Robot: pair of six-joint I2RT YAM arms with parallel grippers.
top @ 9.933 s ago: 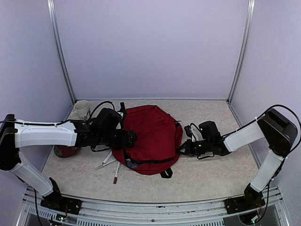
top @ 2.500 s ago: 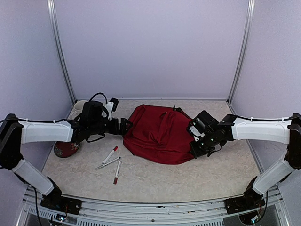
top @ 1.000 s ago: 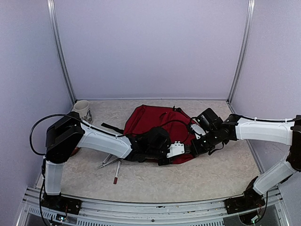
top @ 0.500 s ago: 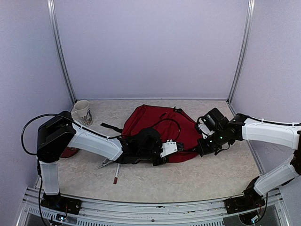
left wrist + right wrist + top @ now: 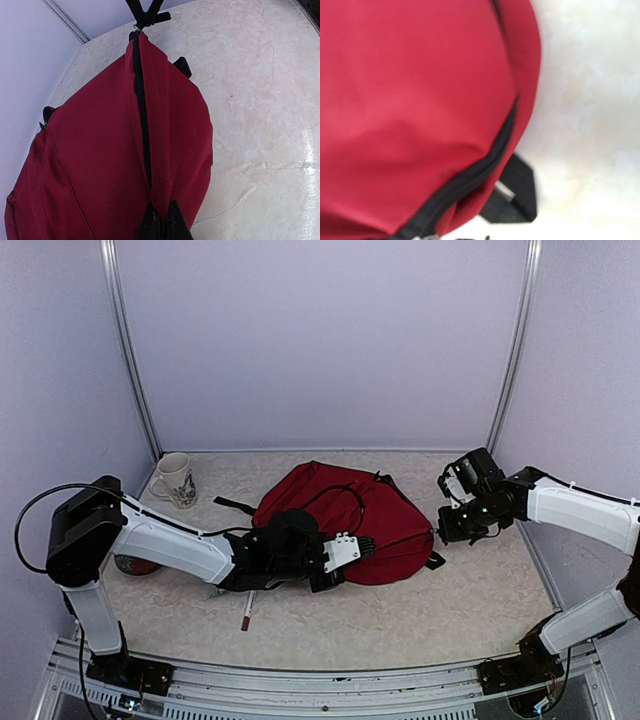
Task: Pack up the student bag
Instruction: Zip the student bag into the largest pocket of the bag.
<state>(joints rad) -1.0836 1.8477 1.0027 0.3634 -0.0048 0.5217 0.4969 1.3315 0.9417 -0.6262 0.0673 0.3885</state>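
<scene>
The student bag, dark red with a black zipper, lies on its side in the middle of the table. My left gripper reaches across its front edge. In the left wrist view it is shut on a raised fold of red fabric beside the zipper. My right gripper is shut at the bag's right end, and the bag is stretched between the two grippers. The right wrist view shows the bag, its zipper and a black strap; the fingers are below the frame.
A white patterned mug stands at the back left. Markers lie in front of the left arm, partly under it. A dark red round object sits by the left arm's elbow. A black strap trails left of the bag.
The left gripper has closed onto the bag's fabric and drawn back to the left. The right gripper has pulled right and away, stretching the bag.
</scene>
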